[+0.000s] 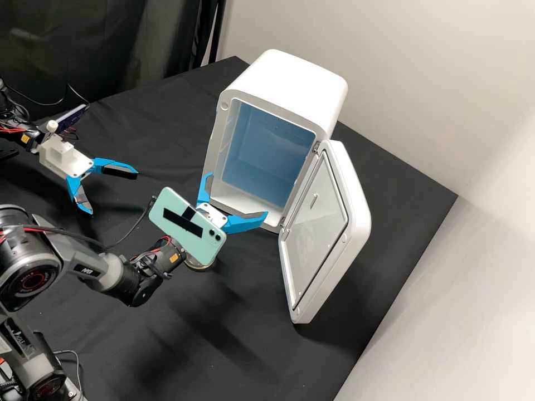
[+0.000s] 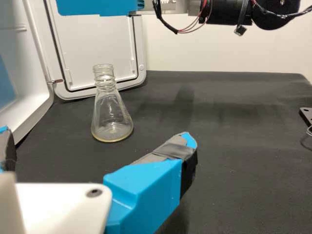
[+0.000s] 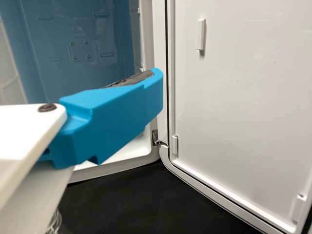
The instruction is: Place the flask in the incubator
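You're looking at lab setup: black bench (image 1: 234,334), small white incubator (image 1: 278,89) with blue interior, door (image 1: 326,234) open, glass conical flask (image 2: 111,109), plain white wall (image 1: 446,83), dark curtain (image 1: 83,44) behind.

1. The incubator (image 1: 290,83) is white outside and pale blue inside.
2. Its door (image 1: 356,223) is white, with a greyish-white inner panel.
3. The bench (image 1: 223,334) is plain black cloth.
4. The flask (image 2: 111,109) is clear glass, with a faint yellowish ring at the base.
5. The left gripper (image 1: 111,192) and right gripper (image 1: 234,197) have white bodies, bright blue fingers and dark grey pads.
6. The phone (image 1: 189,223) is mint green, crossed by black tape strips.
7. The arm (image 1: 106,270) is dark grey, and its wires (image 1: 159,248) are red and black.
8. The wall (image 1: 434,83) is off-white.
9. The curtain (image 1: 111,39) is black.
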Available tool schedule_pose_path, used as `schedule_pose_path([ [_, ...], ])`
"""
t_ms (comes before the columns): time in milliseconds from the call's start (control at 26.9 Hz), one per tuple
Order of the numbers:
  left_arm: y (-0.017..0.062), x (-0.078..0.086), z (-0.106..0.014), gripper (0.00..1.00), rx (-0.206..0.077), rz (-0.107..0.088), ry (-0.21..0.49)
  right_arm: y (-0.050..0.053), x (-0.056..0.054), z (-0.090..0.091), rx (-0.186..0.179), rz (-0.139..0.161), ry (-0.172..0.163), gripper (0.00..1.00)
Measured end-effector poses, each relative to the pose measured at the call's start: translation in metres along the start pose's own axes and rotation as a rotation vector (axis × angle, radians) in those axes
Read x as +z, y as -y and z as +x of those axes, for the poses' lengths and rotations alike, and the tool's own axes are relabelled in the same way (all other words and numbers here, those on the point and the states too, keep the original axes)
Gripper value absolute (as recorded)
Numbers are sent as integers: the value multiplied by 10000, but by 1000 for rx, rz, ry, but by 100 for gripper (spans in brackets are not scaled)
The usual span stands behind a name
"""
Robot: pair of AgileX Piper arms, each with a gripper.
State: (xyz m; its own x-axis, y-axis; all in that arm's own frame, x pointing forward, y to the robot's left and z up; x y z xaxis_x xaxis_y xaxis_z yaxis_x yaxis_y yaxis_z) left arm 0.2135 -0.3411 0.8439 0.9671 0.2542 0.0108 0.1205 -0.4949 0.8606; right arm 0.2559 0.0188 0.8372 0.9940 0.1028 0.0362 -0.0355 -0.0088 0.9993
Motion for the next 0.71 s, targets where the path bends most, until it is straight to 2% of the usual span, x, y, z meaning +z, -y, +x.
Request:
schedule_pose_path([
  [186,1,5,1,100,-1,0,2,10,34,-147,-7,-11,-13,100],
  [371,3,5,0,100,-1,0,2,42,34,-317,-46,-34,-32,100],
  [483,3,5,0,100,-1,0,2,63,49,-392,-59,-38,-27,100],
  [706,-25,13,-9,100,11,5,4,110,66,-550,-111,-55,-32,100],
])
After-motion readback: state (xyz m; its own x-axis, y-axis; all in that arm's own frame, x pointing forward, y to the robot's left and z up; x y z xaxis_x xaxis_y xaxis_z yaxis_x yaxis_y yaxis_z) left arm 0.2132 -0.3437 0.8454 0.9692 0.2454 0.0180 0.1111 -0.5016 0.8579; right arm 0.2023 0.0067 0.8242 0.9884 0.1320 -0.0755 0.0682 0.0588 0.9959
